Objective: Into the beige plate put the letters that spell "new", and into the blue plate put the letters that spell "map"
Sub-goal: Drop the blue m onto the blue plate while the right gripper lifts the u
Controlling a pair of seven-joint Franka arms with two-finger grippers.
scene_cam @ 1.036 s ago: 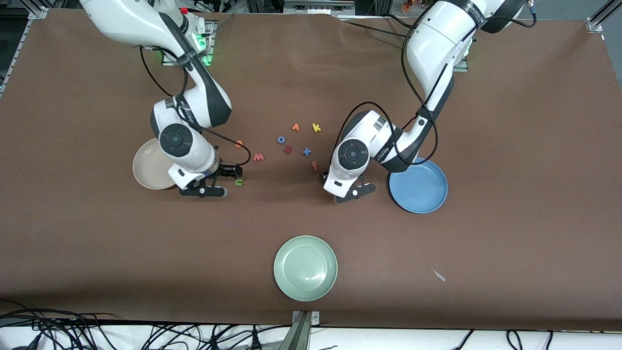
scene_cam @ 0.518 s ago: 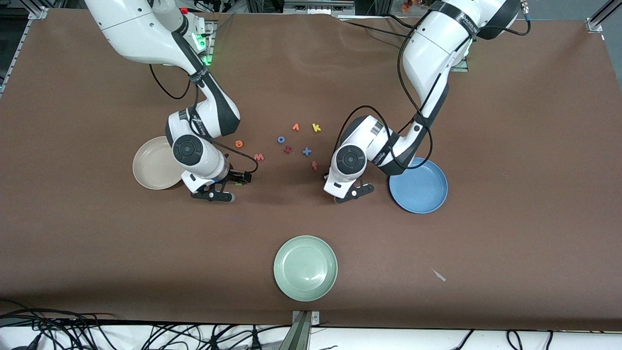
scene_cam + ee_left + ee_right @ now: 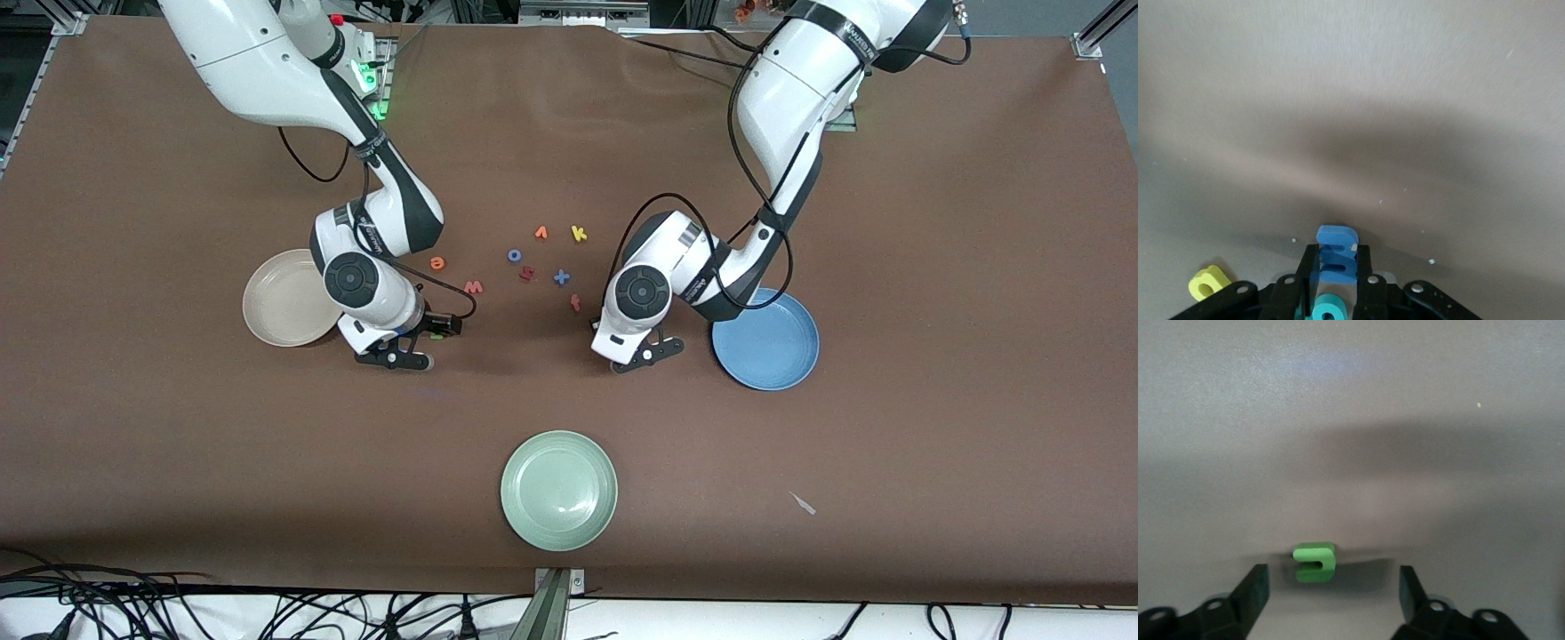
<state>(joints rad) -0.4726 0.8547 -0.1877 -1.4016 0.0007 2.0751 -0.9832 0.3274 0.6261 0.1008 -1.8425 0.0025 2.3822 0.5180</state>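
Observation:
In the left wrist view my left gripper (image 3: 1337, 253) is shut on the light blue "m" (image 3: 1336, 241), low at the table. The teal "p" (image 3: 1330, 308) and yellow "a" (image 3: 1209, 282) lie close by it. The blue plate (image 3: 769, 342) sits beside that arm. My right gripper (image 3: 1332, 573) stands open low over the table, with the green "n" (image 3: 1315, 561) lying flat between its fingertips. The orange "e" (image 3: 436, 262) and pinkish "w" (image 3: 474, 286) lie farther from the front camera than that gripper (image 3: 442, 327). The beige plate (image 3: 276, 311) is beside the right arm's wrist.
Loose letters lie between the arms: a blue "o" (image 3: 514, 255), an orange "v" (image 3: 540, 233), a yellow "k" (image 3: 578, 233), a blue "x" (image 3: 561, 277), a red "f" (image 3: 575, 303). A pale green plate (image 3: 558, 490) sits nearer the front camera.
My left gripper has closed on the blue "m". The right arm has shifted a little toward the middle of the table, bringing its gripper around the green "n".

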